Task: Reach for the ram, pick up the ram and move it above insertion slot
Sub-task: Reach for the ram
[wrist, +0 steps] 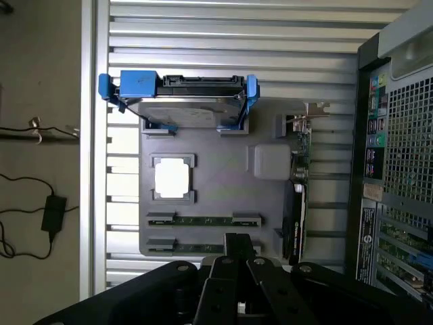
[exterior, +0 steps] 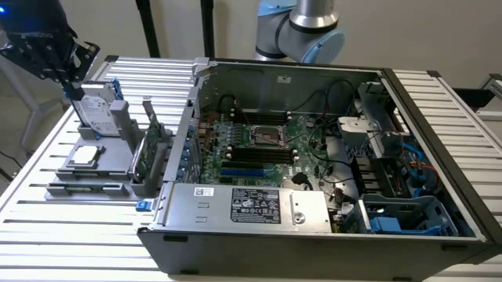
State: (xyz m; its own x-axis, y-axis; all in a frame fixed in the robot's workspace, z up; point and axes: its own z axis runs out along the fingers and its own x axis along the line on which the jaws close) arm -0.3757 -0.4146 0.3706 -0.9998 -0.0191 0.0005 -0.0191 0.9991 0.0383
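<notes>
Ram (wrist: 203,220) rests in grey holder (wrist: 216,189); markings seemingly unreadable.

Ram (wrist: 203,220) open from above — hard drive (wrist: 183,112), expansion card (wrist: 296,223) upright nearby.

A robotics lab: opened computer case (exterior: 314,176) on slatted aluminium workbench (exterior: 79,235).

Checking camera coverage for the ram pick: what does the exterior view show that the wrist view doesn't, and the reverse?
Exterior view: the open case with its motherboard and power supply, plus the arm. Wrist view: the case's rear ports, and a power adapter on the floor. Both: the gray fixture holding the hard drive, processor, ram and expansion card.
</notes>
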